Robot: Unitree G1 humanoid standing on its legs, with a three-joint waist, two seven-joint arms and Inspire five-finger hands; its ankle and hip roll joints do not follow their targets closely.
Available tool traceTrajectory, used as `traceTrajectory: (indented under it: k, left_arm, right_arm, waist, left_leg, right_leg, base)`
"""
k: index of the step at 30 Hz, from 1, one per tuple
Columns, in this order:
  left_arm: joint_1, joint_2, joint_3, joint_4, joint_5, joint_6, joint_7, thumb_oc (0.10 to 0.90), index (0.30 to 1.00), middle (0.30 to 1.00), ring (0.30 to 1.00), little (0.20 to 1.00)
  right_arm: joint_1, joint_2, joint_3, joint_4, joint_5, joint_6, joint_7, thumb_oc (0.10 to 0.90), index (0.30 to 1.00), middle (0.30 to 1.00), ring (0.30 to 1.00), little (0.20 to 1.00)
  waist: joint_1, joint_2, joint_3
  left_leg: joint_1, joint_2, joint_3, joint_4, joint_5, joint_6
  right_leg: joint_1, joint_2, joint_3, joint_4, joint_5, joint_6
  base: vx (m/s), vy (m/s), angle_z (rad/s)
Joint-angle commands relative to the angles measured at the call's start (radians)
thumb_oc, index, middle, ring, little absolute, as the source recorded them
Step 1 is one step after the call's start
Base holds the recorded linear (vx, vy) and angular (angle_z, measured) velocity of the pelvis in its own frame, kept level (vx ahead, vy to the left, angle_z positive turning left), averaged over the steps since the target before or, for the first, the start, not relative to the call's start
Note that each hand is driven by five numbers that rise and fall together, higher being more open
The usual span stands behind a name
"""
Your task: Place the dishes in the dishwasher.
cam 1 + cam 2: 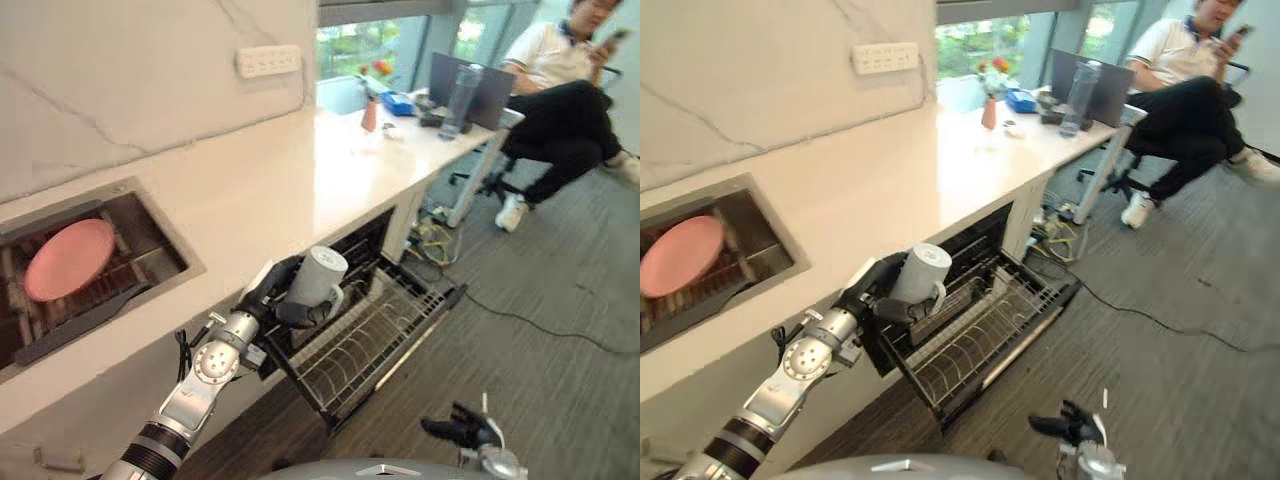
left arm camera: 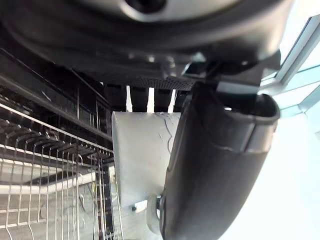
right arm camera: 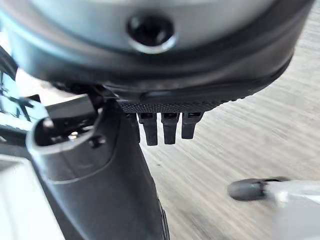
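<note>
My left hand (image 1: 268,292) is shut on a pale grey mug (image 1: 318,277), holding it tilted above the pulled-out wire rack (image 1: 372,340) of the open dishwasher (image 1: 985,262) under the counter. In the left wrist view the mug (image 2: 142,157) sits between the fingers and the thumb (image 2: 215,165), with the rack (image 2: 45,165) beside it. A pink plate (image 1: 70,258) lies in the sunken sink (image 1: 140,215) at the left. My right hand (image 1: 462,430) hangs low near the floor, its fingers (image 3: 162,127) relaxed and holding nothing.
A white counter (image 1: 370,165) runs back to a desk with a laptop (image 1: 480,85), a bottle (image 1: 460,100) and small items. A person (image 1: 570,90) sits on a chair at the back right. Cables (image 1: 540,320) lie on the grey carpet.
</note>
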Motion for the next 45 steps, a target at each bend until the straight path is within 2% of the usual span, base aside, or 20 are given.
traceTrajectory:
  k: [1, 3, 4, 5, 6, 7, 9, 10, 12, 13, 14, 15, 17, 18, 20, 21, 23, 29, 36, 45]
  left_arm:
    - [-0.118, -0.048, 0.013, -0.062, -0.003, -0.093, 0.009, 0.400, 0.300, 0.300, 0.300, 0.300]
    - [-0.118, -0.048, 0.013, -0.062, -0.003, -0.093, 0.009, 0.400, 0.300, 0.300, 0.300, 0.300]
    - [-0.136, -0.059, 0.010, -0.030, -0.013, -0.094, 0.018, 0.400, 0.300, 0.300, 0.300, 0.300]
    - [-0.136, -0.059, 0.010, -0.030, -0.013, -0.094, 0.018, 0.400, 0.300, 0.300, 0.300, 0.300]
    - [-0.161, -0.071, 0.008, -0.006, 0.000, -0.096, 0.034, 0.400, 0.300, 0.300, 0.300, 0.300]
    - [-0.161, -0.071, 0.008, -0.006, 0.000, -0.096, 0.034, 0.400, 0.300, 0.300, 0.300, 0.300]
    - [-0.192, -0.079, 0.000, 0.010, 0.018, -0.096, 0.053, 0.400, 0.300, 0.300, 0.300, 0.300]
    - [-0.238, -0.092, -0.024, 0.029, 0.034, -0.096, 0.073, 0.400, 0.300, 0.300, 0.300, 0.300]
    - [-0.238, -0.092, -0.024, 0.029, 0.034, -0.096, 0.073, 0.400, 0.300, 0.300, 0.300, 0.300]
    - [-0.290, -0.103, -0.059, 0.042, 0.062, -0.092, 0.086, 0.400, 0.300, 0.300, 0.300, 0.300]
    - [-0.290, -0.103, -0.059, 0.042, 0.062, -0.092, 0.086, 0.400, 0.300, 0.300, 0.300, 0.300]
    - [-0.340, -0.117, -0.093, 0.062, 0.088, -0.087, 0.109, 0.400, 0.300, 0.300, 0.300, 0.300]
    - [-0.340, -0.117, -0.093, 0.062, 0.088, -0.087, 0.109, 0.400, 0.300, 0.300, 0.300, 0.300]
    - [-0.389, -0.140, -0.127, 0.086, 0.114, -0.080, 0.130, 0.400, 0.300, 0.300, 0.300, 0.300]
    - [-0.389, -0.140, -0.127, 0.086, 0.114, -0.080, 0.130, 0.400, 0.300, 0.300, 0.300, 0.300]
    - [-0.406, -0.155, -0.147, 0.087, 0.139, -0.078, 0.148, 0.400, 0.300, 0.300, 0.300, 0.300]
    - [-0.406, -0.158, -0.145, 0.088, 0.164, -0.089, 0.164, 0.400, 0.300, 0.300, 0.300, 0.300]
    - [-0.396, -0.144, -0.127, 0.081, 0.230, -0.108, 0.223, 0.400, 0.300, 0.300, 0.300, 0.300]
    - [-0.378, -0.132, -0.115, 0.097, 0.260, -0.125, 0.248, 0.400, 0.300, 0.300, 0.300, 0.300]
    - [-0.337, -0.129, -0.081, 0.114, 0.248, -0.123, 0.279, 0.400, 0.300, 0.300, 0.300, 0.300]
  right_arm:
    - [-0.099, -0.101, -0.038, 0.007, 0.030, -0.112, -0.036, 0.800, 0.900, 0.900, 0.900, 0.900]
    - [-0.099, -0.101, -0.038, 0.007, 0.030, -0.112, -0.036, 0.800, 0.900, 0.900, 0.900, 0.900]
    - [-0.085, -0.134, -0.077, -0.211, 0.023, -0.156, -0.054, 0.800, 0.900, 0.900, 0.900, 0.900]
    - [-0.085, -0.134, -0.077, -0.211, 0.023, -0.156, -0.054, 0.800, 0.900, 0.900, 0.900, 0.900]
    - [-0.057, -0.141, -0.116, -0.470, 0.029, -0.192, -0.055, 0.800, 0.900, 0.900, 0.900, 0.900]
    - [-0.057, -0.141, -0.116, -0.470, 0.029, -0.192, -0.055, 0.800, 0.900, 0.900, 0.900, 0.900]
    - [-0.059, -0.133, -0.125, -0.615, 0.056, -0.223, -0.044, 0.800, 0.900, 0.900, 0.900, 0.900]
    - [-0.067, -0.098, -0.114, -0.754, 0.161, -0.263, -0.008, 0.800, 0.900, 0.900, 0.900, 0.900]
    - [-0.067, -0.098, -0.114, -0.754, 0.161, -0.263, -0.008, 0.800, 0.900, 0.900, 0.900, 0.900]
    - [-0.071, -0.066, -0.075, -0.869, 0.283, -0.292, 0.038, 0.800, 0.900, 0.900, 0.900, 0.900]
    - [-0.071, -0.066, -0.075, -0.869, 0.283, -0.292, 0.038, 0.800, 0.900, 0.900, 0.900, 0.900]
    - [-0.066, -0.052, -0.014, -0.966, 0.387, -0.296, 0.070, 0.800, 0.900, 0.900, 0.900, 0.900]
    - [-0.066, -0.052, -0.014, -0.966, 0.387, -0.296, 0.070, 0.800, 0.900, 0.900, 0.900, 0.900]
    - [-0.056, -0.067, 0.063, -1.059, 0.492, -0.280, 0.120, 0.800, 0.900, 0.900, 0.900, 0.900]
    - [-0.056, -0.067, 0.063, -1.059, 0.492, -0.280, 0.120, 0.800, 0.900, 0.900, 0.900, 0.900]
    - [-0.057, -0.088, 0.147, -1.114, 0.562, -0.260, 0.148, 0.800, 0.900, 0.900, 0.900, 0.900]
    - [-0.046, -0.116, 0.172, -1.122, 0.544, -0.240, 0.155, 0.800, 0.900, 0.900, 0.900, 0.900]
    - [-0.048, -0.130, 0.154, -1.079, 0.429, -0.243, 0.115, 0.800, 0.900, 0.900, 0.900, 0.900]
    - [-0.133, -0.134, 0.108, -1.101, 0.262, -0.289, 0.059, 0.800, 0.900, 0.900, 0.900, 0.900]
    - [-0.159, -0.098, 0.019, -1.099, 0.182, -0.334, -0.048, 0.800, 0.900, 0.900, 0.900, 0.900]
  waist:
    - [0.002, 0.025, 0.004]
    - [0.002, 0.025, 0.004]
    - [-0.027, 0.030, 0.002]
    - [-0.027, 0.030, 0.002]
    - [-0.048, 0.041, -0.002]
    - [-0.048, 0.041, -0.002]
    - [-0.065, 0.047, -0.006]
    - [-0.078, 0.051, -0.009]
    - [-0.078, 0.051, -0.009]
    - [-0.089, 0.054, -0.012]
    - [-0.089, 0.054, -0.012]
    - [-0.097, 0.057, -0.013]
    - [-0.097, 0.057, -0.013]
    - [-0.108, 0.058, -0.015]
    - [-0.108, 0.058, -0.015]
    - [-0.107, 0.055, -0.015]
    - [-0.102, 0.052, -0.017]
    - [-0.092, 0.048, -0.022]
    - [-0.073, 0.042, -0.030]
    - [-0.058, 0.034, -0.035]
  left_leg:
    - [0.021, 0.016, 0.030, 0.009, -0.093, -0.011]
    - [0.021, 0.016, 0.030, 0.009, -0.093, -0.011]
    - [0.034, 0.021, 0.064, 0.009, -0.102, -0.007]
    - [0.034, 0.021, 0.064, 0.009, -0.102, -0.007]
    - [0.054, 0.023, 0.097, 0.009, -0.110, -0.004]
    - [0.054, 0.023, 0.097, 0.009, -0.110, -0.004]
    - [0.063, 0.024, 0.105, 0.009, -0.112, -0.004]
    - [0.066, 0.025, 0.110, 0.009, -0.111, -0.005]
    - [0.066, 0.025, 0.110, 0.009, -0.111, -0.005]
    - [0.064, 0.025, 0.111, 0.009, -0.109, -0.007]
    - [0.064, 0.025, 0.111, 0.009, -0.109, -0.007]
    - [0.059, 0.026, 0.114, 0.009, -0.104, -0.009]
    - [0.059, 0.026, 0.114, 0.009, -0.104, -0.009]
    - [0.050, 0.028, 0.120, 0.009, -0.100, -0.012]
    - [0.050, 0.028, 0.120, 0.009, -0.100, -0.012]
    - [0.043, 0.029, 0.130, 0.009, -0.098, -0.015]
    - [0.039, 0.034, 0.137, 0.009, -0.096, -0.018]
    - [0.037, 0.038, 0.126, 0.009, -0.096, -0.022]
    - [0.036, 0.041, 0.107, 0.009, -0.096, -0.019]
    - [0.034, 0.042, 0.091, 0.009, -0.098, -0.016]
  right_leg:
    - [0.032, -0.001, -0.050, 0.048, -0.082, 0.041]
    - [0.032, -0.001, -0.050, 0.048, -0.082, 0.041]
    - [0.021, 0.004, -0.017, 0.037, -0.072, 0.042]
    - [0.021, 0.004, -0.017, 0.037, -0.072, 0.042]
    - [0.018, 0.011, 0.010, 0.033, -0.069, 0.041]
    - [0.018, 0.011, 0.010, 0.033, -0.069, 0.041]
    - [0.021, 0.012, 0.017, 0.029, -0.068, 0.040]
    - [0.022, 0.013, 0.015, 0.027, -0.069, 0.038]
    - [0.022, 0.013, 0.015, 0.027, -0.069, 0.038]
    - [0.022, 0.014, 0.013, 0.026, -0.068, 0.038]
    - [0.022, 0.014, 0.013, 0.026, -0.068, 0.038]
    - [0.016, 0.015, 0.009, 0.026, -0.066, 0.038]
    - [0.016, 0.015, 0.009, 0.026, -0.066, 0.038]
    - [0.005, 0.017, 0.015, 0.025, -0.062, 0.039]
    - [0.005, 0.017, 0.015, 0.025, -0.062, 0.039]
    - [-0.008, 0.019, 0.021, 0.024, -0.055, 0.042]
    - [-0.012, 0.020, 0.019, 0.020, -0.054, 0.043]
    - [-0.005, 0.020, -0.002, 0.018, -0.058, 0.041]
    - [0.004, 0.022, -0.024, 0.019, -0.063, 0.038]
    - [0.011, 0.023, -0.042, 0.022, -0.069, 0.036]
  base:
    - [0.00, 0.001, -0.53]
    - [0.01, -0.003, -0.32]
    - [0.01, -0.007, -0.64]
    - [0.05, -0.002, -0.65]
    - [0.04, 0.005, -0.01]
    - [0.07, -0.009, -0.37]
    - [0.04, -0.025, -0.59]
    - [0.01, -0.021, -0.46]
    - [0.01, -0.026, -0.25]
    - [0.00, -0.031, -0.05]
    - [-0.01, -0.055, 0.05]
    - [-0.01, -0.024, 0.09]
    - [-0.01, -0.029, 0.13]
    - [-0.02, -0.033, 0.17]
    - [-0.02, -0.037, 0.10]
    - [-0.03, -0.051, 0.03]
    - [-0.02, -0.052, -0.04]
    - [0.00, -0.012, 0.01]
    - [0.01, 0.003, 0.07]
    - [0.01, 0.002, 0.04]
